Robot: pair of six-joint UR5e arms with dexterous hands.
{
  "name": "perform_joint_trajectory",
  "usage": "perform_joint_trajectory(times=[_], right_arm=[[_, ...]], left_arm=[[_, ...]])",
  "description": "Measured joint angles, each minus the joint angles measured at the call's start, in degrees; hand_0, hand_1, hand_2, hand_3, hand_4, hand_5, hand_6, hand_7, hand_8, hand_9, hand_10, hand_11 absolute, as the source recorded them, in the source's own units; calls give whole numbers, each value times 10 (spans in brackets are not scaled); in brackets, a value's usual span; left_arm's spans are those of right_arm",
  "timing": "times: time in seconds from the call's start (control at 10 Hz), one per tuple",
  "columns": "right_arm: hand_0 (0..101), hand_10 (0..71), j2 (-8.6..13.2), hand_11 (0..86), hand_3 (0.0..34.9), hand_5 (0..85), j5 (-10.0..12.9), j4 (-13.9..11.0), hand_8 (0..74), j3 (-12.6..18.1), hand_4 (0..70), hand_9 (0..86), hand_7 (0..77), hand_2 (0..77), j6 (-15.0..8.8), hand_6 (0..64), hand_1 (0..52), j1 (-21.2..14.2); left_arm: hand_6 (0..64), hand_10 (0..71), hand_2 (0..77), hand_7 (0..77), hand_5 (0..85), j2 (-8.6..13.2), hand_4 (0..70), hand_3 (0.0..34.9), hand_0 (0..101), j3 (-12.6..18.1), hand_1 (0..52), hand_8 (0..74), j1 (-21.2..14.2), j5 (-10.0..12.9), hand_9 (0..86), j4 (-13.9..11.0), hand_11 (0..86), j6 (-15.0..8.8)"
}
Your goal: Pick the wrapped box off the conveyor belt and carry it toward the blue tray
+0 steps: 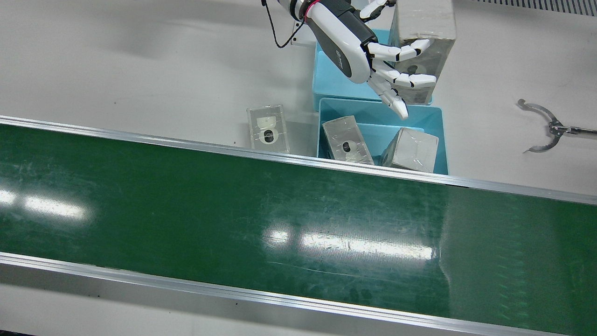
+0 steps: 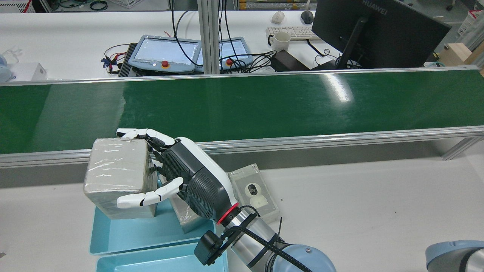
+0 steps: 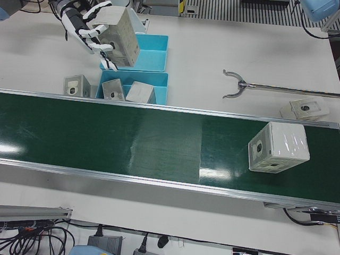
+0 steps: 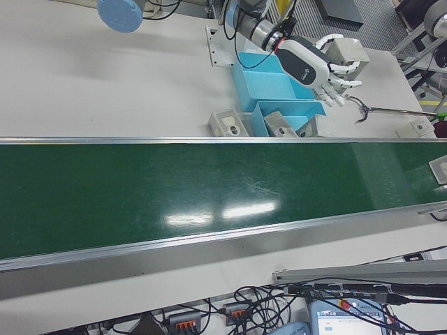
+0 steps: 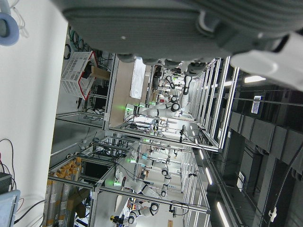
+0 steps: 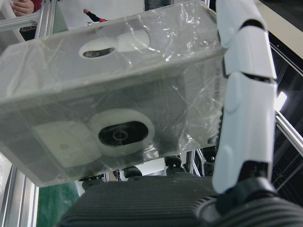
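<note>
White-grey hand [image 2: 181, 177] (red wrist ring).

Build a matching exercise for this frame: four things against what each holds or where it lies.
1 white robot right hand
2 blue plastic tray nearest the belt
3 green conveyor belt
4 curved metal grabber

a lying on the white table
b carrying one lone wrapped box
c containing two smaller wrapped boxes
d gripping the lifted wrapped box

Pairs: 1-d, 2-c, 3-b, 4-a.
</note>
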Motion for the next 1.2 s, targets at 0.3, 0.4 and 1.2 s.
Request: perform_joint_trajectory(times=[0.3,0.4,1.2], right_arm=[[468,44,-1,71,301,344,0,0,0,2,196,27,196,158,0,0,142,1],[470,38,-1,71,301,153,0,0,0,3,207,27,196,158,0,0,142,1],[470,44,-4,76,305,158,0,0,0,3,207,27,191,169,0,0,136,3]], left_arm=[[0,5,5,5,5,0,0,0,0,0,0,5,0,0,5,0,0,0],[0,5,5,5,5,0,0,0,0,0,0,5,0,0,0,0,0,0],[0,5,11,5,5,0,0,0,0,0,0,5,0,0,0,0,0,0]])
